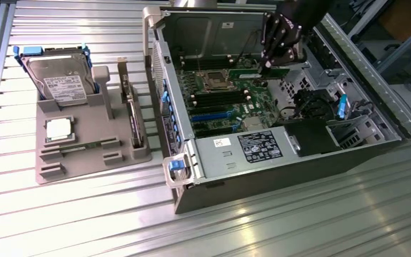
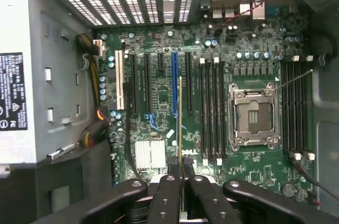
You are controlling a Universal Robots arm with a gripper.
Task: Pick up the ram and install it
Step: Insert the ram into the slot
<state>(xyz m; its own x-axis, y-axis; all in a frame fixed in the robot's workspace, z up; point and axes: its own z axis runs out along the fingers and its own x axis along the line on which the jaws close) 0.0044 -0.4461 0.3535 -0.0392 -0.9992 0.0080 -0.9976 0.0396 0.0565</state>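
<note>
On the exterior view's left, a gray holder tray [image 1: 84, 160] lies on the slatted metal table [image 1: 84, 219], carrying 1 hard drive [image 1: 62, 80] propped at its far end, 1 square silver CPU chip [image 1: 59, 130] lying flat, and 1 expansion card [image 1: 134, 115] standing upright along the edge nearest the computer. Just beside the tray, the open computer case [image 1: 213, 201] lies on its side, exposing the green motherboard [image 1: 227, 101] with its empty CPU socket [image 1: 213, 81] and, closer to the camera, the power supply [image 1: 252, 147] with its black label. Further right, the black gripper [image 1: 266, 65] reaches down into the case just past the socket, its 2 fingers closed tight on the ram [image 1: 280, 70], a thin green stick held over the board. In the wrist view the gripper [image 2: 180, 173] pinches the ram [image 2: 180, 123] near its middle. The stick shows edge-on as a narrow line running beside the blue slot [image 2: 174, 83], apart from the black memory slots [image 2: 212, 107] next to the CPU socket [image 2: 254, 115].
</note>
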